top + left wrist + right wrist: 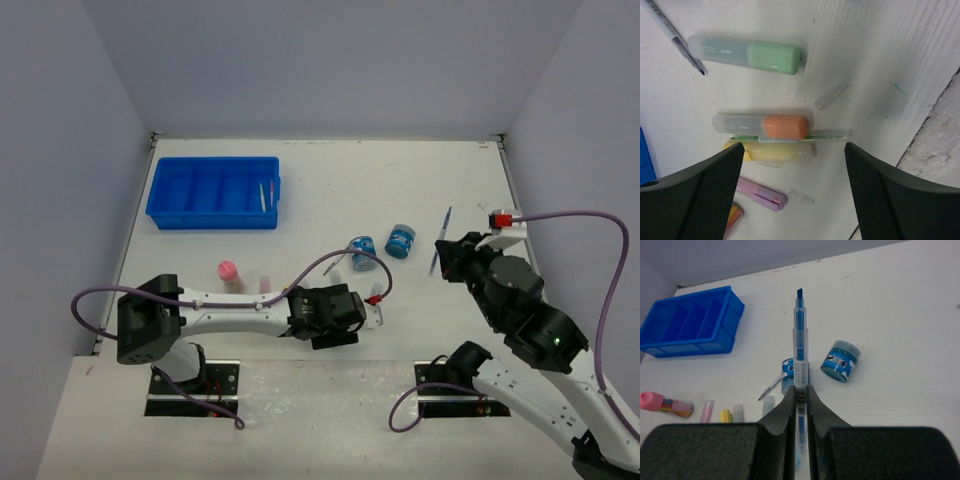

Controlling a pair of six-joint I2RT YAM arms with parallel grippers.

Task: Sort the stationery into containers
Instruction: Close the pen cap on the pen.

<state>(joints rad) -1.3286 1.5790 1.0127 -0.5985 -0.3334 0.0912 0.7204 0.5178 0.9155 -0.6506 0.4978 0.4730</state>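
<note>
Left wrist view: my left gripper (pixel 795 167) has its jaws spread wide with nothing in them, and a pale yellow marker stick (pixel 782 151) lies on the white table (pixel 880 60) between the fingers. A thin green pen (pixel 830 135) rests along it, touching an orange-capped grey marker stick (pixel 762 126). A green-capped marker stick (pixel 750 54) lies apart, farther on. My right gripper (pixel 800 400) is clenched on a slim clear-barrelled blue pen (pixel 799 335). The bright blue divided plastic tray (pixel 210 215) sits at the far left, well apart from both grippers.
</note>
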